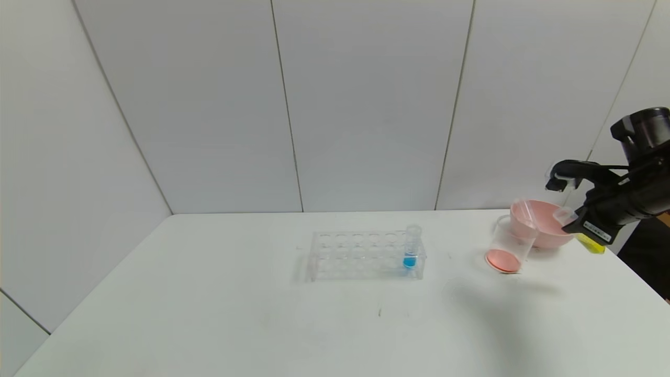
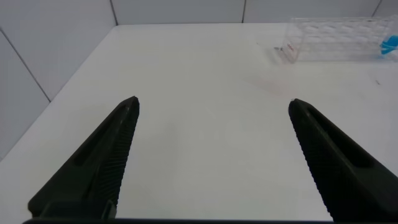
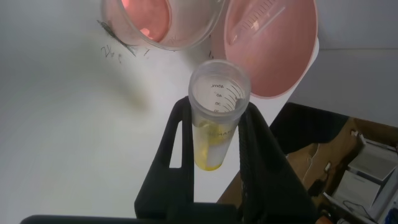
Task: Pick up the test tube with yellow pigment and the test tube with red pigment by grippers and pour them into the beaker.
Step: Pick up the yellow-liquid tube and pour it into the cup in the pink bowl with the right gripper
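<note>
Set on a wide white table (image 1: 220, 314), with a clear plastic rack (image 1: 366, 255) near the middle holding only the blue-tipped tube (image 1: 411, 247) in its end slot. Well off to the right, near the table's far right corner: the pink bowl (image 1: 544, 230), and just in front of it, touching or nearly so, the beaker (image 1: 510, 245), upright, with a red-orange layer already lying in its bottom. Inside the bowl, a clear tube lying aslant, seemingly empty, probably the test tube with red pigment (image 1: 526, 210), though impossible to confirm.

Above the table's right edge, the right gripper (image 1: 586, 230), clamped on the test tube with yellow pigment (image 3: 216, 118) about mid-length, tilted with the open mouth toward bowl and beaker and the yellow tip lowest, still over the table. Yellow liquid pooled at the rounded bottom, none at the mouth yet.

Likely light, rigid and smooth-walled, so prone to slipping or rotating between the pads if squeezed loosely, and liable to crack if squeezed hard. Best held as now, across the middle of the barrel, clear of the mouth so nothing blocks the pour. Mouth not over the beaker for the moment; needs carrying across before tipping further.

Left gripper (image 2: 214, 124) idle over bare table to the left of the rack, fingers wide apart, holding nothing.
</note>
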You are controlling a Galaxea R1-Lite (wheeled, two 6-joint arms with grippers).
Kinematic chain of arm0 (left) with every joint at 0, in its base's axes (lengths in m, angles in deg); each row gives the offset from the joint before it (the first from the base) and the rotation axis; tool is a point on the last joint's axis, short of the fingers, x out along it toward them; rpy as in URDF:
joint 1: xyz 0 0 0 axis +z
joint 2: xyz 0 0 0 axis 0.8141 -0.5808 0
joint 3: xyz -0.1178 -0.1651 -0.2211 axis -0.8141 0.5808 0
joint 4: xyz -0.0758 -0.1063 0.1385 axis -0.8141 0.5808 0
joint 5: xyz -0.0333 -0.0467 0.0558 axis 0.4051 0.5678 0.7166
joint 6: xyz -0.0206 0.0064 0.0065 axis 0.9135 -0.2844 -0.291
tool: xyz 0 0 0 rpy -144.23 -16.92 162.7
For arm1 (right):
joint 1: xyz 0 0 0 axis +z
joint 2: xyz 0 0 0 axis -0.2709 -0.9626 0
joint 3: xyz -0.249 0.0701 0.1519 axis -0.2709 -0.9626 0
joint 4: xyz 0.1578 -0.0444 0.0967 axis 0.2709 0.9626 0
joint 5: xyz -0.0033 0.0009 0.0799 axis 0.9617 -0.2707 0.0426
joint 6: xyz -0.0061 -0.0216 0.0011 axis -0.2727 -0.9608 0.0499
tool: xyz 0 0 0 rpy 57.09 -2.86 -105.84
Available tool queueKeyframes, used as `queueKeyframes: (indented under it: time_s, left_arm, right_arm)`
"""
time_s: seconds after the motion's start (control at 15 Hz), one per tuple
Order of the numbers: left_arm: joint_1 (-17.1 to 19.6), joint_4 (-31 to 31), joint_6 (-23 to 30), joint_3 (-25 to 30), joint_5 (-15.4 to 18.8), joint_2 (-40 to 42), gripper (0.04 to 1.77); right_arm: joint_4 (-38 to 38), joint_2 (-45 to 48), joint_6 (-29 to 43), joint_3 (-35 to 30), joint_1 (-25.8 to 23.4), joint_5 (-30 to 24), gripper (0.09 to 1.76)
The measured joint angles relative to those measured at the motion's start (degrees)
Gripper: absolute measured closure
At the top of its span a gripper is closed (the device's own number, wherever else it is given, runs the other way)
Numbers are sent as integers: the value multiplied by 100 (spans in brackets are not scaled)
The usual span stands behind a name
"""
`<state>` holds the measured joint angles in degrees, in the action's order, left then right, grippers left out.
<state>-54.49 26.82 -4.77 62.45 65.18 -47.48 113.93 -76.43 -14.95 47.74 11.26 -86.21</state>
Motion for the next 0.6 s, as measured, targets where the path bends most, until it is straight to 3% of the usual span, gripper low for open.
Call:
queueKeyframes:
  time_s: [0.2,0.4,0.6]
  left_arm:
    - [0,0,0,0,0,0,9]
    - [0,0,0,0,0,0,9]
    - [0,0,0,0,0,0,9]
  right_arm:
    - [272,-243,-85,540,171,22,137]
    - [323,-455,-430,811,297,416,137]
    - [848,-608,-507,1124,428,501,137]
